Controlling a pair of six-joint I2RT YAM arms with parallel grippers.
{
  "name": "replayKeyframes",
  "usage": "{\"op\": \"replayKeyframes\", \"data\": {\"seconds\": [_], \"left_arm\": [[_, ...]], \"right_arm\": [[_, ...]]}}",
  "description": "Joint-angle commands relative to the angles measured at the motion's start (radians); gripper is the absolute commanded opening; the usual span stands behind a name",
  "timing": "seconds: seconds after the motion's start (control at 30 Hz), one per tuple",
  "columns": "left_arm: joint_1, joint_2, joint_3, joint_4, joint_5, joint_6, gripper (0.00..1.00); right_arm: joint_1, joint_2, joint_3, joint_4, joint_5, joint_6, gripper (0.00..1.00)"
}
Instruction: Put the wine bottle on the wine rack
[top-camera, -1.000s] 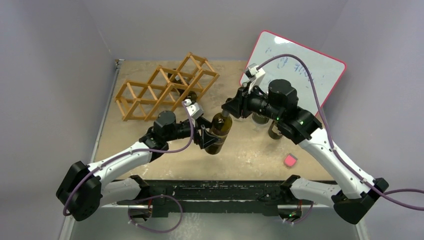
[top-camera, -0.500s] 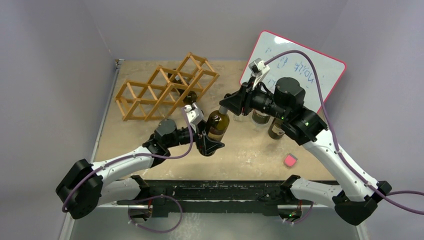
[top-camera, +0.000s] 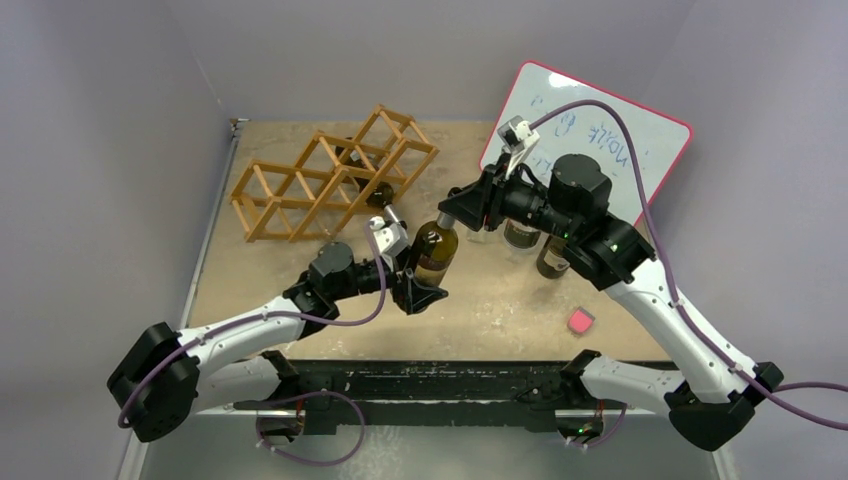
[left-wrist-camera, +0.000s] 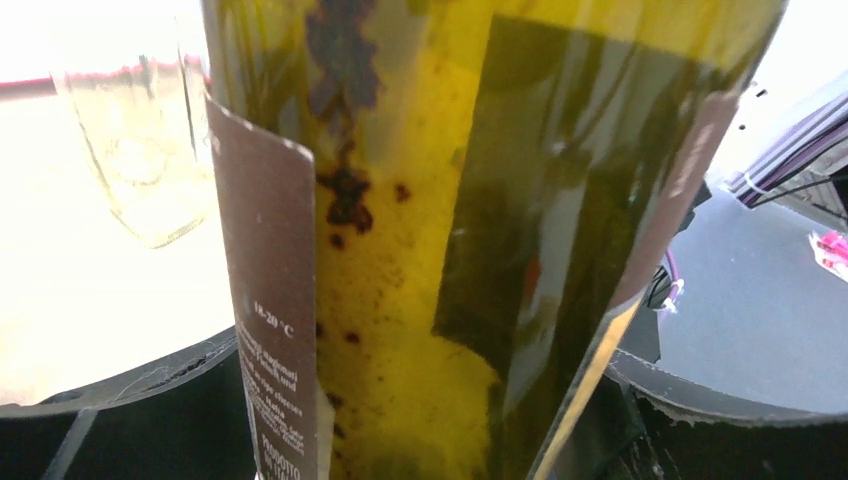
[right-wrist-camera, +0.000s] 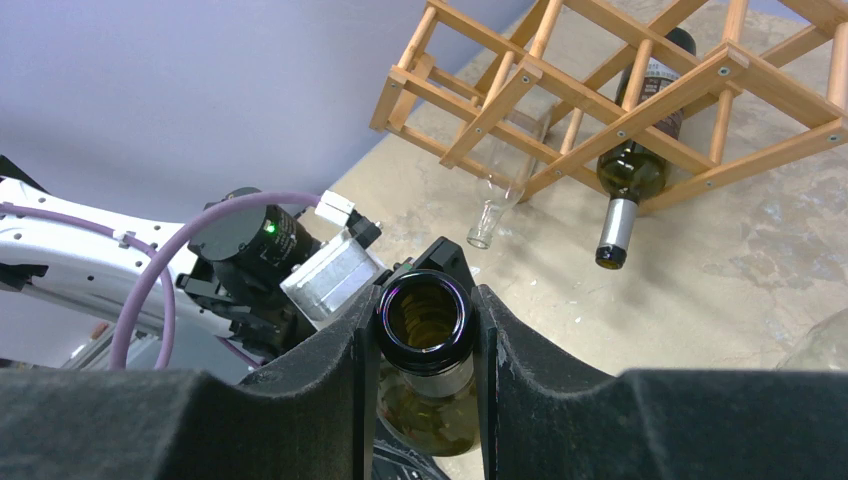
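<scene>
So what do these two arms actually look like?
White shells with chunky black joints make up the left arm and right arm. A purple cable loops along each. The left gripper and right gripper are black, each with a pale camera box beside it.

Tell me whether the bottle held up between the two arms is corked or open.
Open: the right wrist view looks straight into the bare, uncorked mouth of the wine bottle, its neck clamped by the right gripper.

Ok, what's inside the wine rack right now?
Two bottles lie in the wine rack: a dark wine bottle and a clear glass bottle, necks poking out toward the table. The slats cross and partly cover both bodies.
</scene>
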Motion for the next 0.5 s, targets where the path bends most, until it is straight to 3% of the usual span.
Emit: {"op": "replayKeyframes", "data": {"seconds": [0.0,0.1,0.27,0.33,0.37,0.47], "left_arm": [[-0.014,-0.046,0.025,-0.056,-0.029,0.094,0.87],[-0.014,-0.066,0.037,-0.077,-0.045,0.122,0.81],[-0.014,-0.095,0.07,-0.111,-0.072,0.166,0.35],[-0.014,-0.104,0.092,-0.139,-0.082,0.199,0.1],[-0.014,-0.107,0.106,-0.17,-0.093,0.222,0.0],[-0.014,-0.129,0.157,-0.261,-0.137,0.323,0.0]], "right_arm": [[0.004,-0.036,0.063,0.163,-0.049,0.055,0.0],[0.004,-0.036,0.059,0.166,-0.055,0.058,0.0],[0.004,-0.034,0.055,0.153,-0.062,0.055,0.0],[0.004,-0.033,0.056,0.132,-0.059,0.048,0.0],[0.005,-0.033,0.058,0.119,-0.056,0.047,0.04],[0.004,-0.04,0.061,0.071,-0.06,0.029,0.38]]}}
